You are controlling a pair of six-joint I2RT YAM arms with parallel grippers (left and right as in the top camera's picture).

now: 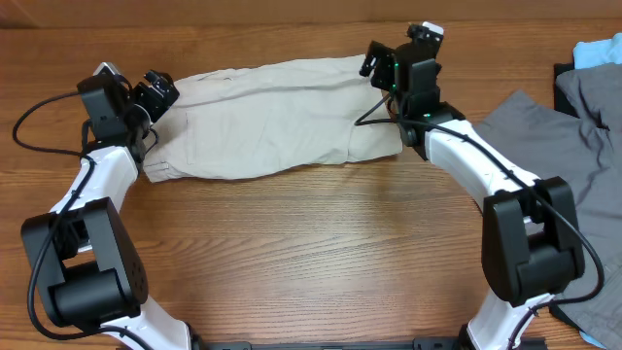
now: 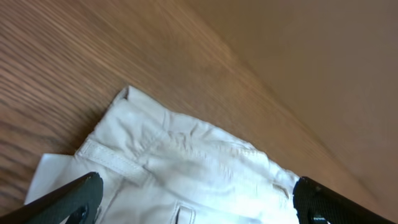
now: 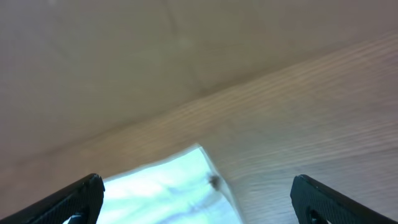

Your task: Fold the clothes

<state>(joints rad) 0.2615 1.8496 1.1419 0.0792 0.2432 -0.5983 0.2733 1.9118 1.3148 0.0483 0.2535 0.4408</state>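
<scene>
Overhead view: the shorts [image 1: 272, 117], pale beige, lie flat along the 12 o'clock side of the table [image 1: 311, 253], their long axis running from 9 to 3 o'clock. The left gripper [image 1: 160, 92] stands over the 9 o'clock end and the right gripper [image 1: 374, 58] over the 3 o'clock end. A grey garment [image 1: 530, 131] lies apart at 3 o'clock and a light blue one [image 1: 598, 49] at 2 o'clock.

Left wrist view: the fingers [image 2: 78, 199] are spread wide with nothing pinched. Between and below them the cloth shows a stitched band, probably the waistband.

Right wrist view: the fingers [image 3: 81, 199] are likewise spread and hold nothing. One blurred corner of the cloth shows beneath them.

Handling (judged): the cotton is light and limp and keeps no shape of its own. It will sag between two holds and drag a little on the wood. It is not fragile.

Where to hold (judged): the firmest holds are the thick stitched parts, namely the waistband corners at 9 o'clock and the hem corners at 3 o'clock. Each pinch should take every layer, so that none stays behind when the end is carried over.
</scene>
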